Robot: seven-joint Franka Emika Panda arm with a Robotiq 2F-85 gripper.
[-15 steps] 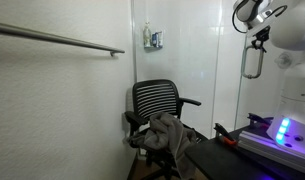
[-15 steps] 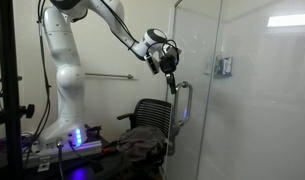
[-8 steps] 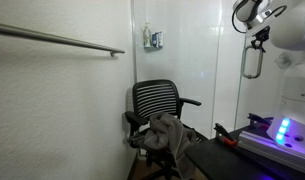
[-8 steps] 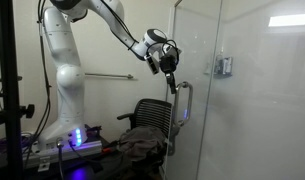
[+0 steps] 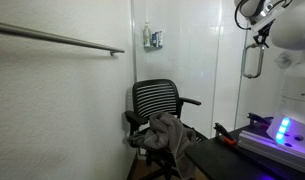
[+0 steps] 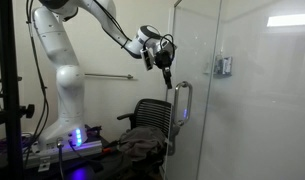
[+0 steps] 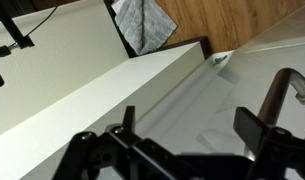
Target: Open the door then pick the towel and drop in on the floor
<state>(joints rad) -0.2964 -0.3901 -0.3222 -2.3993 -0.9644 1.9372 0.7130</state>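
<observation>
Lifted a little since a second ago, my gripper (image 6: 167, 75) now hangs just above the handle (image 6: 182, 100) of the door (image 6: 197, 60), its fingers spread wide and holding nothing. The towel (image 6: 142, 143) lies heaped on the seat of the chair (image 6: 152, 108), well below the gripper and slightly to its left in that exterior view. I judge the next reach goes steeply down, past the handle.

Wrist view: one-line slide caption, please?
Open pincer beside the door's silver handle, grey towel visible beyond, near the wooden floor.
</observation>
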